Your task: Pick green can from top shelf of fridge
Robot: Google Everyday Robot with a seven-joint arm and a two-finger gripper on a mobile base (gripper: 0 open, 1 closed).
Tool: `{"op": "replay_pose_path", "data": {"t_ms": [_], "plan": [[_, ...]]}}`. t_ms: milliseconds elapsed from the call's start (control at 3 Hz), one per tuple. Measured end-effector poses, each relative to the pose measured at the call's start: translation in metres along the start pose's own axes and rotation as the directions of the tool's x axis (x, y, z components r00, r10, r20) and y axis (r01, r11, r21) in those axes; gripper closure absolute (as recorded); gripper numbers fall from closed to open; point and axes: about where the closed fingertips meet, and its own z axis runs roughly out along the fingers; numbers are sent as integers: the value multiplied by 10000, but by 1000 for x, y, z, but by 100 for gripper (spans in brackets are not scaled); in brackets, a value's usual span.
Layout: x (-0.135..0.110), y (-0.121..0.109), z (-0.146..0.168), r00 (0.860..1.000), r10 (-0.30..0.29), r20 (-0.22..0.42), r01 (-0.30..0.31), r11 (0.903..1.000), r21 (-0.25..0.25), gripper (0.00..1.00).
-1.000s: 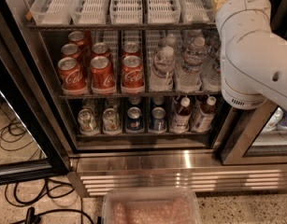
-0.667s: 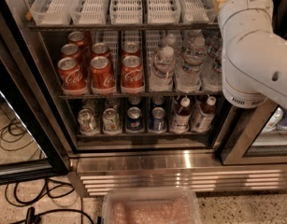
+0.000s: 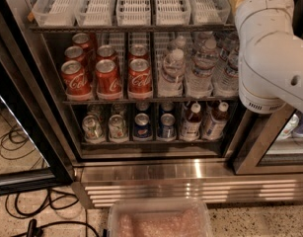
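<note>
Gripper hidden behind arm at top shelf right end (cannot tell its state); green can unsighted there.

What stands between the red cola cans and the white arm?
Clear water bottles, seen in the camera view; the gripper is out of view beyond the arm, upper right.

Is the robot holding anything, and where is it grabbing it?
Cannot tell. The gripper is hidden behind the white arm, up by the top shelf.

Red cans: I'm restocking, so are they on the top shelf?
No, the red cans sit one shelf below the top shelf; the pincer is out of view.
</note>
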Motion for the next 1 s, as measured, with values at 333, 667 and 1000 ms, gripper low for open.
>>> {"op": "replay_pose_path", "data": {"t_ms": [333, 667, 1000], "plan": [[6, 5, 1, 10000, -59, -55, 58, 9999, -92, 32], [15, 15, 4, 9998, -152, -150, 147, 9995, -278, 32], [19, 25, 9, 9997, -147, -196, 139, 9991, -393, 32]]}}
